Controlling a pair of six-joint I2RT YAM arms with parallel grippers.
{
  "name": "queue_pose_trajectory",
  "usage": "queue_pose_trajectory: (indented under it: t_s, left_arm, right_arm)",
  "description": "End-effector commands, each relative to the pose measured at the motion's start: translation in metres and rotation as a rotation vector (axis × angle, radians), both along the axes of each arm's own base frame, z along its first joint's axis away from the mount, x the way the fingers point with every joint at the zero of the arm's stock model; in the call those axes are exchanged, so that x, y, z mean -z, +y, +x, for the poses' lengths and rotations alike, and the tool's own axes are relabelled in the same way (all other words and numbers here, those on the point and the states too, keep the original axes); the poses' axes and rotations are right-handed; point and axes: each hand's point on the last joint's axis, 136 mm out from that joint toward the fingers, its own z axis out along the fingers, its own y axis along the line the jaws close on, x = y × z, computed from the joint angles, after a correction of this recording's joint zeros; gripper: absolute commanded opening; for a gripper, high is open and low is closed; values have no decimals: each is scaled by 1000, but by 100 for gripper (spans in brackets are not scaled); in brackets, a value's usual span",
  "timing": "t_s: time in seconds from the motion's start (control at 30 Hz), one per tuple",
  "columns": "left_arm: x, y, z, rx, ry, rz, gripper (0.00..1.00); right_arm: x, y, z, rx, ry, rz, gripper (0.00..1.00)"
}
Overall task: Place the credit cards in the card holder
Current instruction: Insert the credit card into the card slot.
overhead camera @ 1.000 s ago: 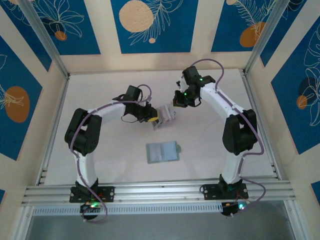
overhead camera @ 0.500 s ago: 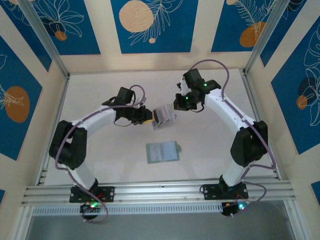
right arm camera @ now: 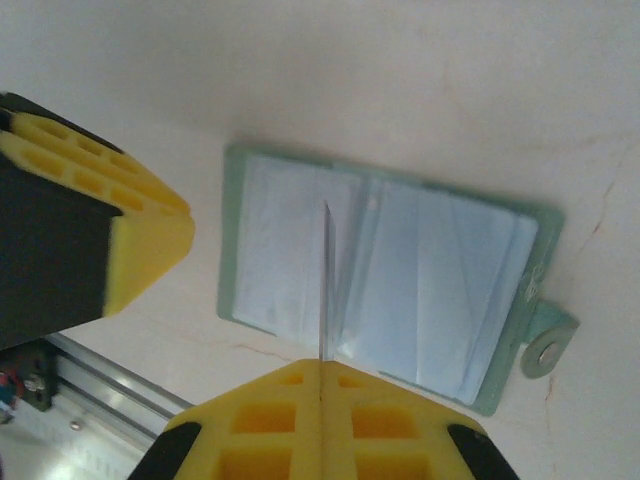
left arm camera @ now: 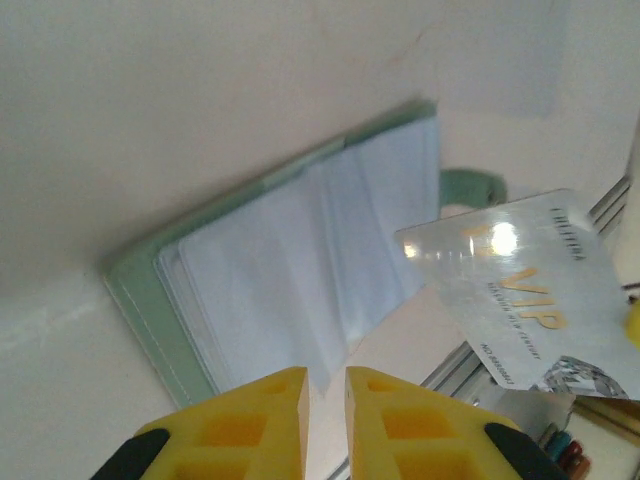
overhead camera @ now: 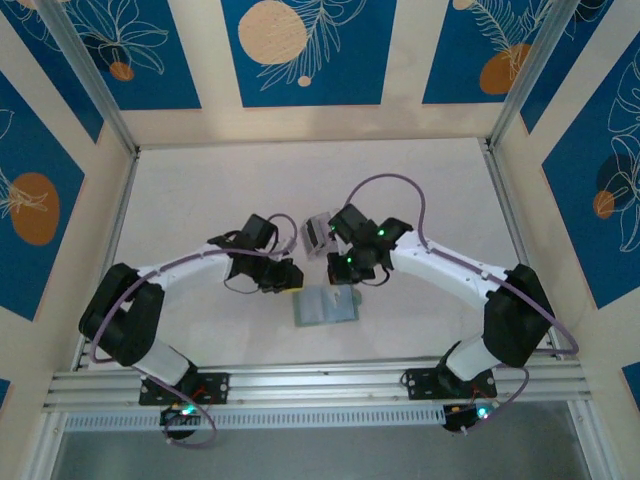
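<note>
The holder (right arm camera: pixel 232 260) lies open and flat on the table (overhead camera: pixel 200 180), toward the near side between the two arms. Its clear sleeves (right arm camera: pixel 420 270) face up and its snap tab (right arm camera: pixel 548 342) sticks out of one side. The right gripper (right arm camera: pixel 322 368) hangs just above it, fingers pressed fully together on a card (left arm camera: pixel 515 295), a silvery one marked VIP. From its own wrist the card is seen edge-on, a thin line pointing down at the sleeves close to the holder's fold. Whether the card's lower edge touches a sleeve yet I cannot tell. The left gripper (left arm camera: pixel 327 378) sits just beside the holder's other end, fingers almost together with only a narrow slit between them and nothing in it (it looks placed to steady the holder or lift a sleeve, though it touches neither as far as I can see). A pale stack (overhead camera: pixel 317 232), likely more cards, lies farther back on the table, just behind the right gripper. The step in hand looks like the insertion of this one card, and the task seems early on, since no card can be made out in the sleeves. The next move calls for lining the card's edge up with a sleeve mouth. The card should tilt shallow enough to slide under the plastic rather than butt against it, and the holder probably needs pinning so it does not skid.
</note>
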Motion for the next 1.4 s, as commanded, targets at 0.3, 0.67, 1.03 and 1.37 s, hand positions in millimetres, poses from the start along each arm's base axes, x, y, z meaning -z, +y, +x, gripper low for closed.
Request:
queue_pose_trajectory:
  t_s: [0.3,0.67,1.03,1.37]
  left_arm:
    - [21,-6,-14,53,4,43,17]
    - [29,-11,-13,57,16,40,17]
    - [31,-11,-12,52,21,37,16]
    - [34,-12,-13,50,27,36,16]
  right_arm:
    - [23,-1,4,156,-38,-21,0]
    - [34,5,1,144,-20,-29,0]
    - [48,5,-14,136,10,-49,0]
    - [57,10,-25,113,51,-48,18]
